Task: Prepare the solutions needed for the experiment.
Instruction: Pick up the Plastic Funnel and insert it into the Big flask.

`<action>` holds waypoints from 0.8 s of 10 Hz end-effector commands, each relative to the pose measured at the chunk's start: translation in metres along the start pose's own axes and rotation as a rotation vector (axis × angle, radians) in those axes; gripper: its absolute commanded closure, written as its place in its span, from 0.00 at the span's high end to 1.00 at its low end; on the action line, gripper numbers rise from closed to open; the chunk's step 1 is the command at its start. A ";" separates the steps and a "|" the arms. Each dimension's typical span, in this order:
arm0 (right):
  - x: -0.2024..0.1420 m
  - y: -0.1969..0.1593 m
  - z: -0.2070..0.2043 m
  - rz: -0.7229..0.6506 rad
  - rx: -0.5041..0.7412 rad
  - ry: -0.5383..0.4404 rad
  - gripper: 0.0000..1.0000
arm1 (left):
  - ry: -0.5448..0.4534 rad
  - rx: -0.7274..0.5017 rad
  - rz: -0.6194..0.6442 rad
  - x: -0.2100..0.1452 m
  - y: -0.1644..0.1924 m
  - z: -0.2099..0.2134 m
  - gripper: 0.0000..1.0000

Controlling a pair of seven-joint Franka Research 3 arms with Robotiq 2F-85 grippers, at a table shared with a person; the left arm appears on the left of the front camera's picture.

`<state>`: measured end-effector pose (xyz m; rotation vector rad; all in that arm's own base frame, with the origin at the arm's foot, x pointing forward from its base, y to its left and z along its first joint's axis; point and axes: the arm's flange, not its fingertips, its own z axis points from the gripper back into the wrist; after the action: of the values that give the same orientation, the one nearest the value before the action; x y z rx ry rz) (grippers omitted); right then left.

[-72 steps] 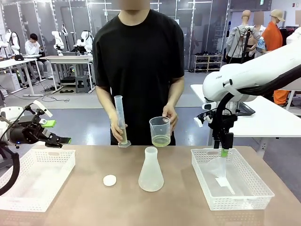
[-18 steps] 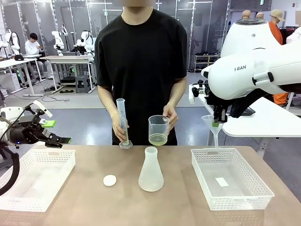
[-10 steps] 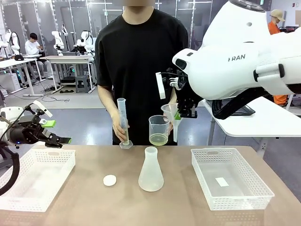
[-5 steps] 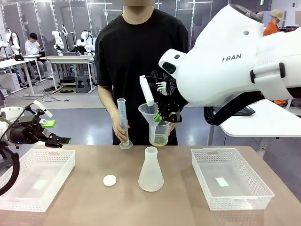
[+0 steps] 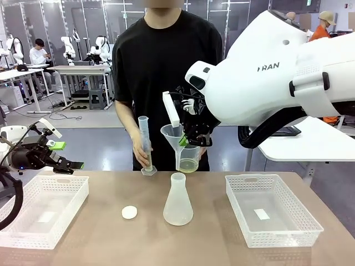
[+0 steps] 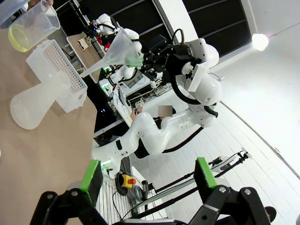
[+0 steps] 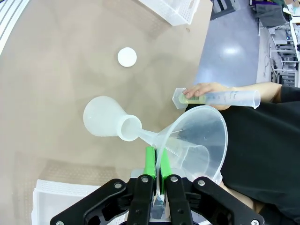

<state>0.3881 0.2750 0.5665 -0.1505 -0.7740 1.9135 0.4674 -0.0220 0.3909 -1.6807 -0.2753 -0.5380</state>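
The solutions are a small pool of pale yellow liquid [image 5: 188,165] in a clear beaker [image 6: 29,26] held by the person's hand over the table's far edge. The person's other hand [image 7: 200,89] holds a graduated cylinder [image 5: 144,143] upright. A frosted conical flask [image 5: 177,200] stands mid-table. My right gripper [image 5: 184,142] is shut on the rim of a clear funnel [image 5: 173,136], which hangs tilted above the flask's mouth [image 7: 130,128] with its stem pointing at it. At the left, my left gripper [image 5: 71,164] stands open with nothing between its fingers.
A white basket [image 5: 55,178] sits at the table's left under my left gripper. Another basket [image 5: 244,180] at the right holds a small white slip [image 5: 262,214]. A round white cap [image 5: 129,211] lies left of the flask.
My right arm has carried the funnel leftward and up, from the right basket to above the flask. The left arm and the person's hands have stayed put.
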 end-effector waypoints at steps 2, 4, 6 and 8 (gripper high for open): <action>0.001 0.001 -0.009 -0.011 0.004 -0.002 0.04 | -0.002 -0.002 -0.004 0.001 -0.001 0.000 1.00; -0.002 -0.001 -0.017 -0.019 -0.011 0.009 0.04 | -0.002 -0.002 -0.004 0.001 -0.001 0.000 1.00; -0.005 -0.004 -0.027 -0.027 -0.008 0.005 0.04 | -0.002 -0.002 -0.004 0.001 -0.001 0.000 1.00; -0.008 -0.005 -0.035 -0.027 -0.006 0.014 0.04 | -0.002 -0.002 -0.004 0.001 -0.001 0.000 1.00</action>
<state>0.4058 0.2816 0.5395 -0.1539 -0.7555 1.8989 0.4674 -0.0219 0.3909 -1.6807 -0.2756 -0.5378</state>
